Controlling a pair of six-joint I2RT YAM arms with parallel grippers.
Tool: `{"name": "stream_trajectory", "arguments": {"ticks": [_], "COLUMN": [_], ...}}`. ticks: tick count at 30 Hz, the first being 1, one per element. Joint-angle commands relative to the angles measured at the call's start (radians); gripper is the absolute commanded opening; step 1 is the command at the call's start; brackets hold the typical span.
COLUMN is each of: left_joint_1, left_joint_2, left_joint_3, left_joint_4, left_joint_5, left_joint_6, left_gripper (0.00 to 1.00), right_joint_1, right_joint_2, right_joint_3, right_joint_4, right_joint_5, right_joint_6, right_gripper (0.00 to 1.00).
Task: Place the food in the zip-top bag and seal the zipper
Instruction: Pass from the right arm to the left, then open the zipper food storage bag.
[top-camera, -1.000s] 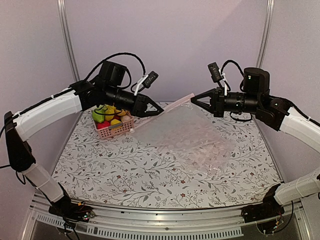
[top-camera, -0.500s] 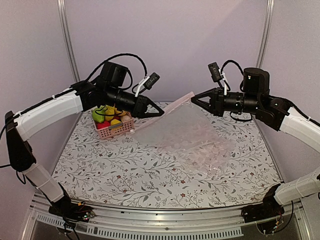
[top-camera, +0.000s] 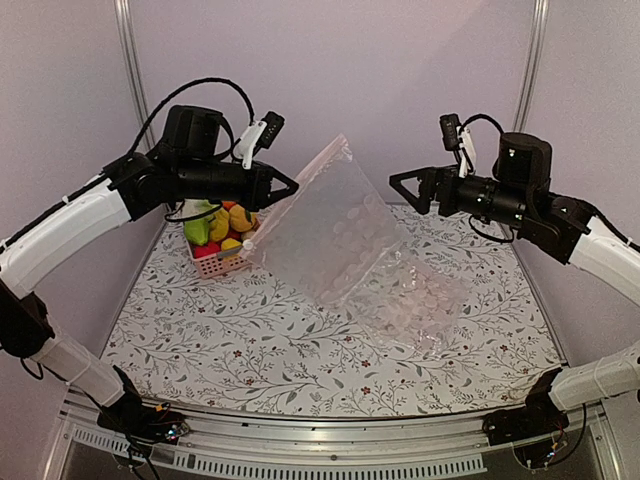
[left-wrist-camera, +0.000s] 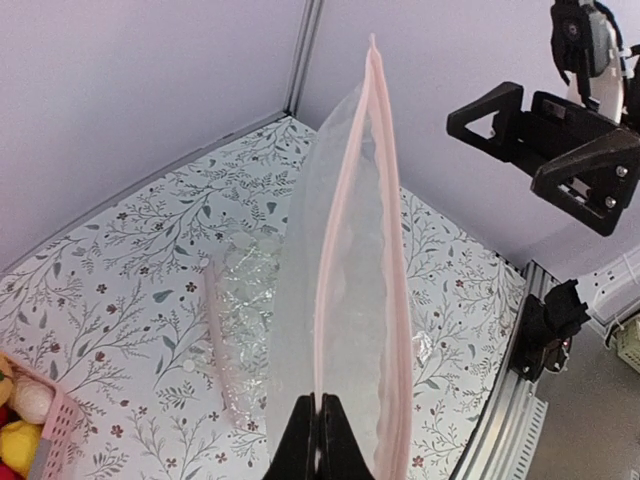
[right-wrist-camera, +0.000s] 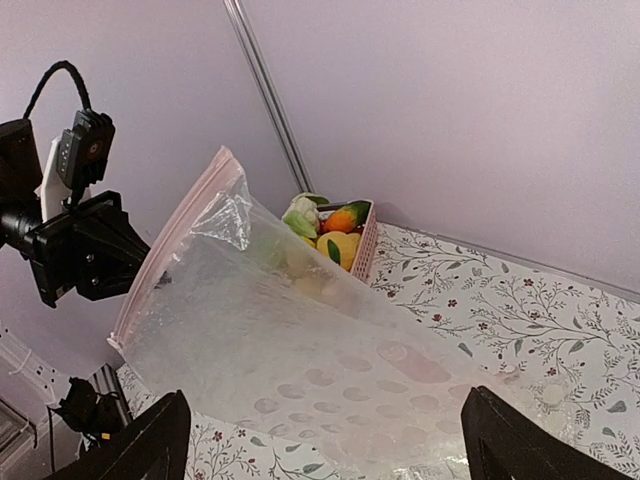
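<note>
My left gripper (top-camera: 292, 188) (left-wrist-camera: 318, 402) is shut on one lip of the pale pink zipper (top-camera: 318, 165) (left-wrist-camera: 333, 250). The clear zip-top bag (top-camera: 330, 230) (right-wrist-camera: 250, 330) hangs from it, raised above the table, and its lower corner hangs clear of the table. Its mouth gapes, the second lip (left-wrist-camera: 397, 300) standing apart from the held one. My right gripper (top-camera: 400, 192) (right-wrist-camera: 335, 445) is open and empty to the right of the bag, not touching it. The food (top-camera: 215, 225) (right-wrist-camera: 340, 235) sits in the pink basket (top-camera: 228, 262) behind the bag.
A larger, crinkled clear bag (top-camera: 415, 300) (left-wrist-camera: 240, 320) lies flat on the floral table (top-camera: 220, 340) under and right of the raised bag. The basket stands at the back left near the wall. Metal posts rise at the back corners.
My right gripper let go of the zipper, opened and drew back to the right. My left arm lifted the bag up and to the left, so it now hangs steeply.
</note>
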Motion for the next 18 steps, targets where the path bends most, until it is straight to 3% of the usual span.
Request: {"name": "stream_trajectory", "arguments": {"ticks": [1,10,18], "left_joint_1": [-0.017,-0.08,-0.094], "left_joint_2": [0.012,0.062,0.076], "left_joint_3": [0.026,0.064,0.009], "left_joint_4": [-0.055,-0.091,-0.053], "left_joint_5": [-0.208,-0.402,-0.35], "left_joint_6": [-0.015,0.028,0.028], "left_gripper": [0.0,0.0,0.0], "right_joint_1": [0.01,0.08,0.157], "right_joint_2": [-0.012,0.138,0.276], "right_joint_3": [0.01,0.09,0.173], "right_joint_4": [0.02,0.021,0.031], "right_joint_5": [0.082,0.085,0.066], "right_joint_6": [0.127,0.316,0.415], "right_gripper": [0.96,0.92,0.83]}}
